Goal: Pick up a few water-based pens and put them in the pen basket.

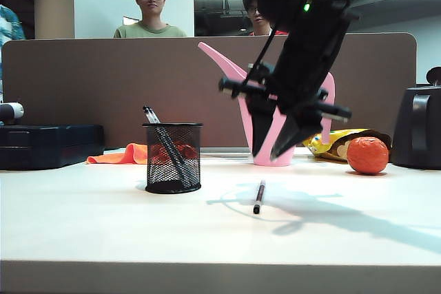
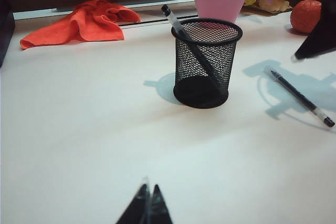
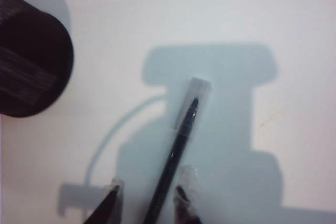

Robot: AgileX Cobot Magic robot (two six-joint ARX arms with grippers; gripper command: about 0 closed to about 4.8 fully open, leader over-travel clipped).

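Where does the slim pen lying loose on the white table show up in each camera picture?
Exterior view: slim pen lies centre, right of the black wire-mesh pen basket, below the right gripper.
Left wrist view: right side, right of the basket.
Right wrist view: centre, between the gripper's fingertips.
Shared landmark: the basket.

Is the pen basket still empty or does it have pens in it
Not empty. Pens lean inside the upright pen basket; one more pen lies on the table, under the right end effector.

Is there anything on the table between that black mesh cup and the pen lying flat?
No. In the left wrist view the stretch of table between the pen basket and the loose pen is bare, crossed only by shadow.
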